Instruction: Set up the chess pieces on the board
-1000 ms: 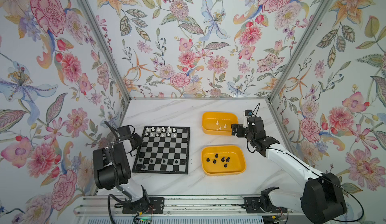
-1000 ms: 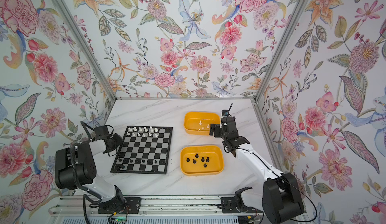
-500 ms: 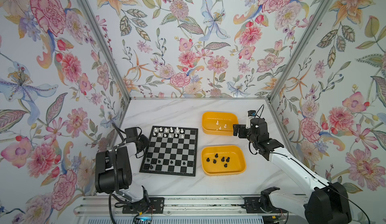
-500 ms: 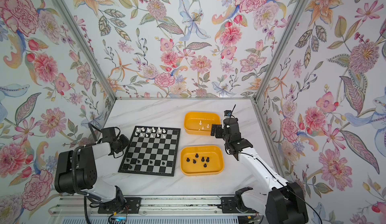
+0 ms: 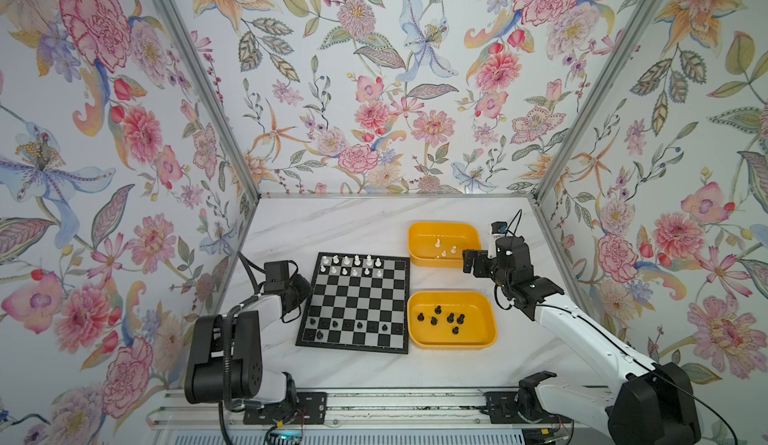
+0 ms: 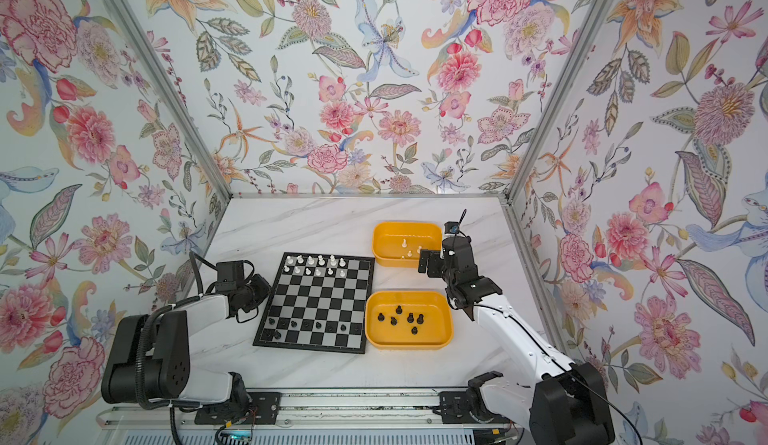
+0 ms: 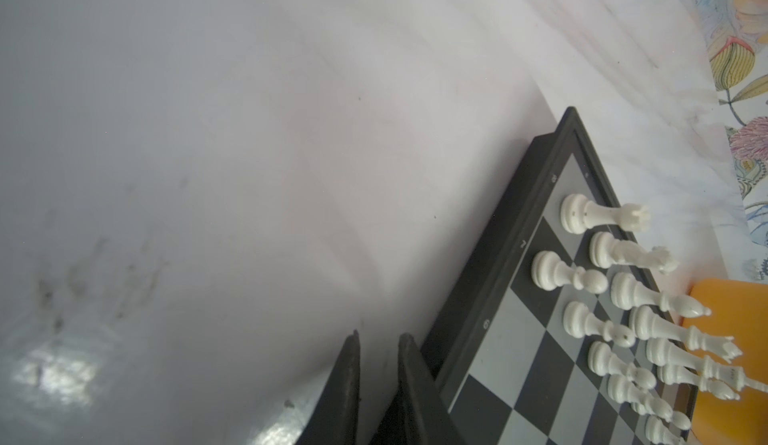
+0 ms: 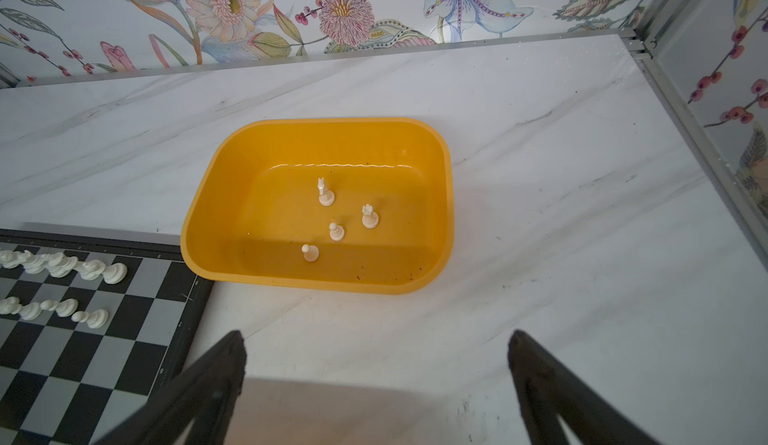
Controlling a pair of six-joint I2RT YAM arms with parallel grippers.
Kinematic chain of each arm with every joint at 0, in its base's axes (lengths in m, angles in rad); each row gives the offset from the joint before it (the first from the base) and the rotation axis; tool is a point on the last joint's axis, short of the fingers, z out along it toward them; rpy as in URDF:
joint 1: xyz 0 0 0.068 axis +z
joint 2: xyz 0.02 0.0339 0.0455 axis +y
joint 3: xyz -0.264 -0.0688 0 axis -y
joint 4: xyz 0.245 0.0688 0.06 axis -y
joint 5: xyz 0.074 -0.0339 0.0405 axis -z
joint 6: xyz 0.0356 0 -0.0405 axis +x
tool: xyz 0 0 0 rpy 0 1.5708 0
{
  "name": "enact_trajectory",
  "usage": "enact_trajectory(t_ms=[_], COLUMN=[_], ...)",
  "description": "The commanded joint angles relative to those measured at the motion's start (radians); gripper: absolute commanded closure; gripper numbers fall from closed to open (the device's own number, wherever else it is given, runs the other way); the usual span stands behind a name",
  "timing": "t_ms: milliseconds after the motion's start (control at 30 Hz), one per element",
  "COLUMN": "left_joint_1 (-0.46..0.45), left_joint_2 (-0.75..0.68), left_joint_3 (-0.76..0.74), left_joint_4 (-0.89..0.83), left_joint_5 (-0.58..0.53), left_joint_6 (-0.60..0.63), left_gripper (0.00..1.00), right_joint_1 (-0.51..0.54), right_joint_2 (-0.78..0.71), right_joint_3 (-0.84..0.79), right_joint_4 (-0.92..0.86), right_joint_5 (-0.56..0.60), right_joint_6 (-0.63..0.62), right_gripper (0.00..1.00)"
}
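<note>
**Setting Up Chess: Board Part-Filled, Both Hands Empty**

A flat square chessboard of black and silver-grey squares with a thin black border lies on the white marble-patterned desk. It sits left of centre in both top views. Tiny white plastic chessmen stand upright along the left and middle of its two far rows. Tiny black plastic chessmen are spread more thinly over its two near rows.

Right of the board are two yellow rounded-rectangle plastic tubs, one behind the other. The far tub holds four white pieces, all upright, one of them a knight. The near tub has its left wall just beside the board's right edge and holds six black pieces.

The left hand is low over the desk at the board's left edge, about midway along it. Its fingers are drawn almost together, with only a narrow slit between them and nothing in it. One finger lies just beside the black border, but I cannot tell whether it touches.

The right hand hovers above bare desk by the near right corner of the far tub, facing into it. Its fingers are spread wide apart and nothing is between them.
</note>
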Motion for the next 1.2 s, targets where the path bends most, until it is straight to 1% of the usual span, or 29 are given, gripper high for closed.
enact_trajectory(t_ms=[0,200,367,533,633,800,900,1033,1100,1167], left_joint_1=[-0.044,-0.097,-0.126,-0.142,-0.143,-0.141,-0.141,-0.141,-0.142,-0.142], left_joint_2=[-0.02,-0.06,-0.105,-0.142,-0.151,-0.141,-0.144,-0.147,-0.148,-0.151], left_joint_3=[-0.02,-0.049,-0.092,-0.122,-0.114,-0.031,0.019,0.099,0.143,0.178], left_joint_4=[-0.021,-0.027,-0.031,-0.027,-0.04,-0.117,-0.156,-0.198,-0.191,-0.16], left_joint_5=[0.022,0.007,-0.006,-0.004,-0.019,-0.062,-0.092,-0.134,-0.136,-0.119], left_joint_6=[-0.044,-0.087,-0.121,-0.147,-0.134,-0.052,-0.01,0.059,0.128,0.202], left_gripper=[0.8,0.8,0.81,0.81,0.8,0.66,0.54,0.4,0.31,0.26], right_joint_1=[0.01,0.011,0.01,0.012,0.016,0.041,0.069,0.113,0.127,0.128], right_joint_2=[-0.017,-0.031,-0.044,-0.021,-0.02,-0.049,-0.063,-0.076,-0.083,-0.086], right_joint_3=[-0.011,-0.012,0.007,0.078,0.101,0.123,0.134,0.135,0.14,0.153], right_joint_4=[-0.03,-0.063,-0.14,-0.317,-0.392,-0.496,-0.569,-0.637,-0.667,-0.691], right_joint_5=[0.015,0.012,0.011,0.042,0.021,0.002,0.005,0.014,0.012,0.005], right_joint_6=[0.015,0.017,0.018,0.044,0.065,0.114,0.159,0.205,0.226,0.251], right_gripper=[0.01,0.01,0.01,0.01,0.01,0.01,0.01,0.0,0.04,0.08])
